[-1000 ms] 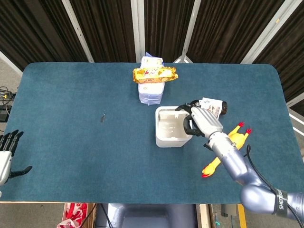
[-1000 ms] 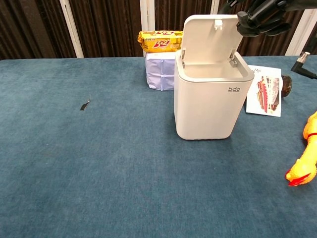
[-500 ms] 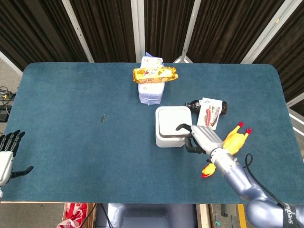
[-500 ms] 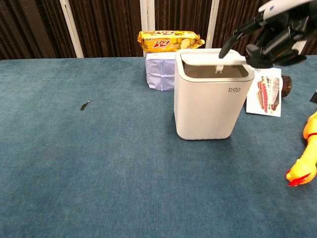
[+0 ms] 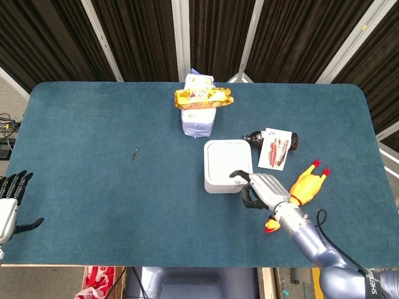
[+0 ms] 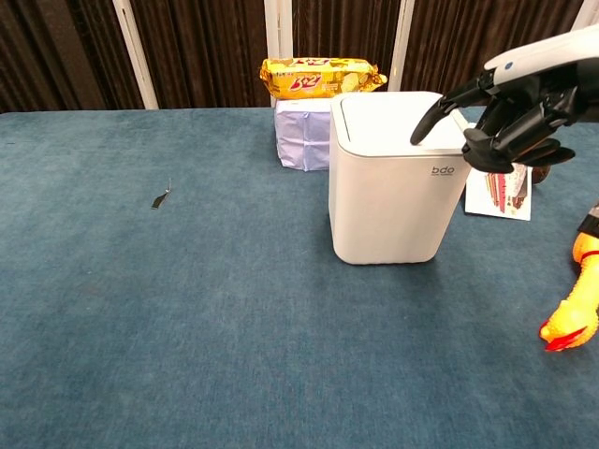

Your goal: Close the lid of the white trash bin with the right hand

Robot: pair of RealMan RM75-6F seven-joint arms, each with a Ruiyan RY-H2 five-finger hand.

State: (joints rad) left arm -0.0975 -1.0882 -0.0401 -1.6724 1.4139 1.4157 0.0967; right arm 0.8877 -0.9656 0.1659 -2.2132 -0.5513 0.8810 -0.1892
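The white trash bin stands right of the table's centre, and its lid lies flat and closed on top. My right hand hovers just off the bin's near right corner and holds nothing. In the chest view the right hand is level with the lid, one digit reaching toward the lid's edge and the others loosely bent. I cannot tell whether that tip touches the lid. My left hand hovers above the table's left edge, fingers straight and apart.
A yellow snack pack lies on a pale wrapped package behind the bin. A dark bottle with a printed card and a yellow rubber chicken lie to the bin's right. A small dark scrap sits left of centre.
The lid has swung down from upright to fully closed. My right hand followed it over the bin, then drew back toward me and lower, off the near right corner. The left hand stayed still.
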